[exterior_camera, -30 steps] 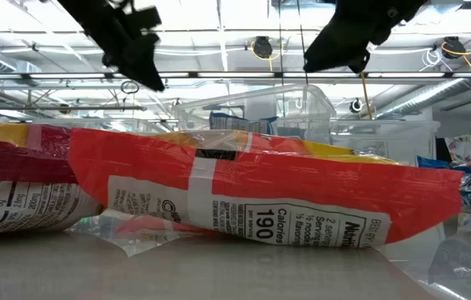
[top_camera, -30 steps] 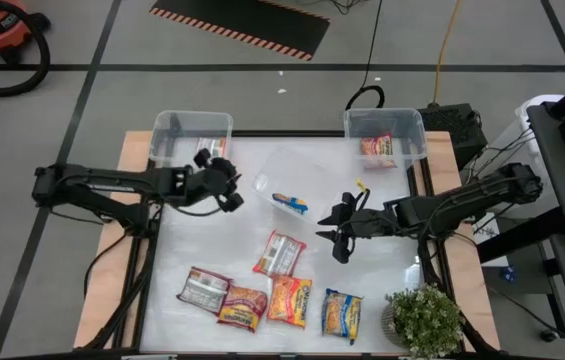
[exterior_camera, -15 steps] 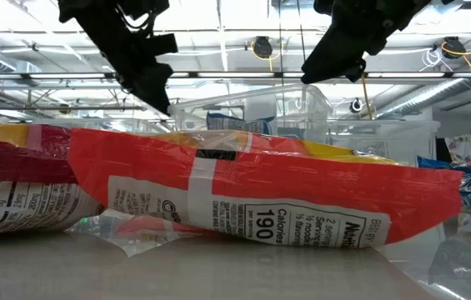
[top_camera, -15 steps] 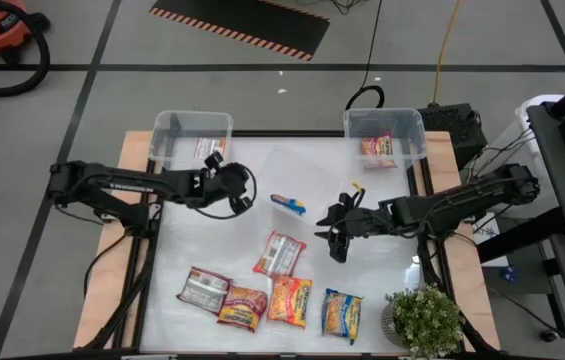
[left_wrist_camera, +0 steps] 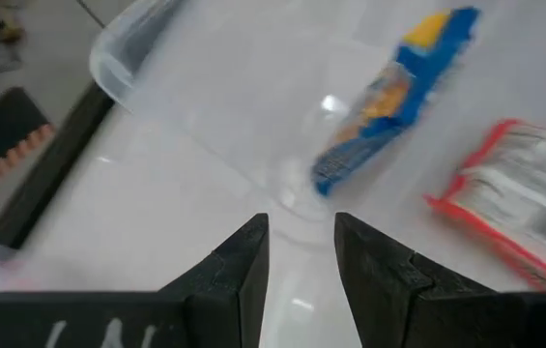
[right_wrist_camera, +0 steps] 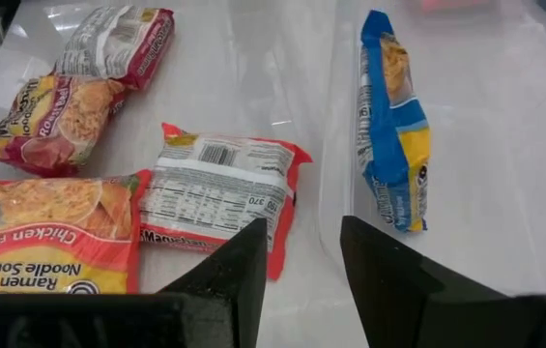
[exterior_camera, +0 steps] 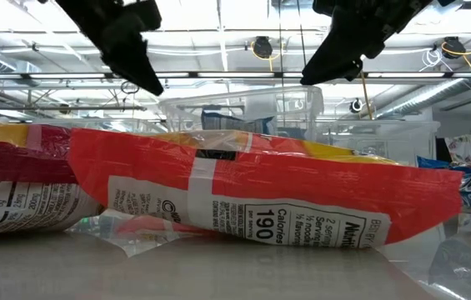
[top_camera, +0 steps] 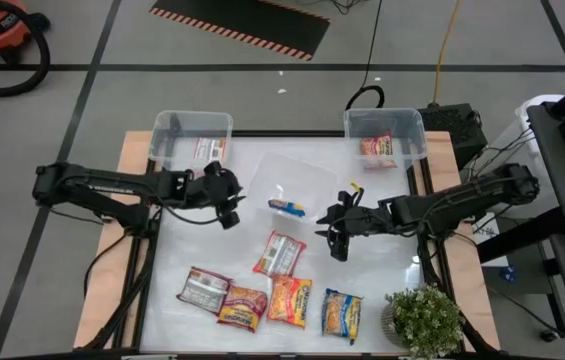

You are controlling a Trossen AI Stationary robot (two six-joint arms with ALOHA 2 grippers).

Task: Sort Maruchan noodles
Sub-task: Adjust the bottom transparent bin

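A clear plastic bin (top_camera: 297, 180) stands mid-table with a blue-yellow noodle packet (top_camera: 287, 207) inside it. My left gripper (top_camera: 230, 210) hovers open at the bin's left corner (left_wrist_camera: 297, 208). My right gripper (top_camera: 334, 238) is open at the bin's near right side, and the bin's wall (right_wrist_camera: 330, 145) runs into the gap between its fingers. A red-and-white packet (top_camera: 280, 252) lies flat on the table just near of the bin. Several more packets (top_camera: 267, 300) lie in a row along the near edge. My left gripper has the bin's rounded corner (left_wrist_camera: 292, 217) right ahead of its fingertips; I cannot tell whether they touch it. My right gripper comes slanting down from the table's right, one finger (right_wrist_camera: 379, 261) inside the bin's wall and one outside. I cannot tell whether they touch it.
Two more clear bins stand at the far corners, the left one (top_camera: 192, 135) and the right one (top_camera: 384, 135), each with a packet inside. A potted plant (top_camera: 424, 320) stands at the near right corner. The table's middle left is bare.
My left gripper swung toward the bin, then drew back toward the table's left and near edge, its wrist turning. The clear bin has turned about a little where it stands, and the blue-yellow packet inside has shifted with it. The right gripper kept its place.
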